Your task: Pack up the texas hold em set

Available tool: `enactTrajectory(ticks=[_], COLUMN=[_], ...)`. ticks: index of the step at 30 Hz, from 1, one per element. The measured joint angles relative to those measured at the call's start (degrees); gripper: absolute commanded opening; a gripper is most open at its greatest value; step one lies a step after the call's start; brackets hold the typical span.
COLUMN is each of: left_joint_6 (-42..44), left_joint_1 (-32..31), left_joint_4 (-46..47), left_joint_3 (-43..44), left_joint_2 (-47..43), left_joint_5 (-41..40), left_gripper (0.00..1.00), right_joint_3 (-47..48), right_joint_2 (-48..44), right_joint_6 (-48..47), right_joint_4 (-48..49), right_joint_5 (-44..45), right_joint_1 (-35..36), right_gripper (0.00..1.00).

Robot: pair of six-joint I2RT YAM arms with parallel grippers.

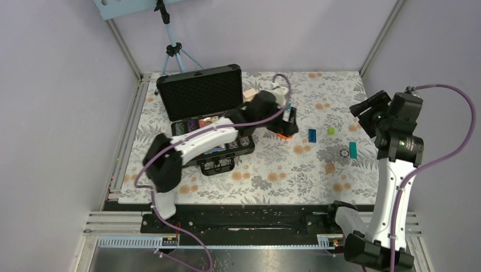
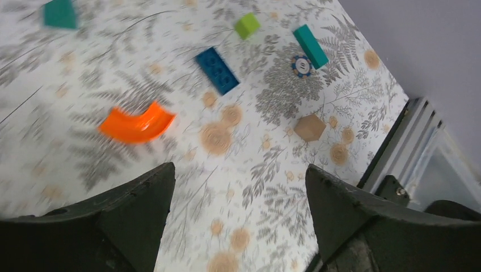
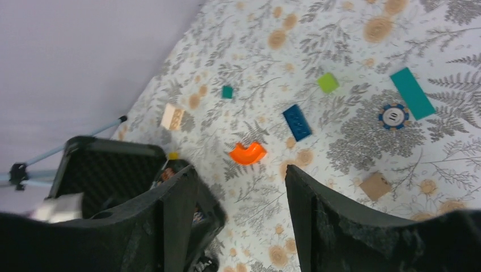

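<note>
Covering much of the open briefcase (image 1: 199,93), left arm (image 1: 201,140), left gripper (image 2: 238,175) spread empty, right gripper (image 3: 239,173) likewise

The black briefcase (image 1: 195,96) lay open left of centre in the top view, its foam-lined lid upright and its handle (image 1: 218,166) toward the frame's bottom edge. Rows of striped chips (image 1: 188,126) sat in the base, beside what looked like a card deck (image 1: 208,120). One blue-and-white loose chip (image 1: 344,153) lay flat on the counter (image 1: 272,170), well apart at right.
</note>
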Motion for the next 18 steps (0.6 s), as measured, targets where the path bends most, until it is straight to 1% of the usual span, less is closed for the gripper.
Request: enactTrajectory(ticks=[1,2,4,10,13,18], left_joint_6=[2.03,2.6,5.31,13.33,17.03,20.35], left_joint_1=[-1.11,-2.19,-4.04,-7.39,-8.24,-8.83], left_joint_4=[1.97,2.69,4.79,10.25,12.07,14.43], left_joint_3=[2.97,3.69,7.28,20.09,26.18,32.04], left_joint_2=[4.46,5.66,10.97,25.51,30.93,36.37], left_joint_5=[0.59,0.72,1.7,5.64,5.86,5.49], left_gripper=[0.84,0.84,0.83,0.82,0.82,0.83], right_joint_3=[1.31,2.23,3.89,5.55,5.42,3.69], right_joint_2=[-1.16,-1.95,-3.08,-5.73,-6.27,-6.69], right_joint_6=[0.02,0.0,-0.02,0.13,0.17,-0.2], right_joint_4=[-1.25,-2.25,-4.42,-8.46,-9.18,-9.7], right_joint_5=[-1.42,-2.45,-4.5,-9.6,-11.1,-11.13], right_joint_1=[0.09,0.22,0.37,2.08,3.78,6.19], right_gripper=[0.64,0.64,0.64,0.63,0.62,0.64])
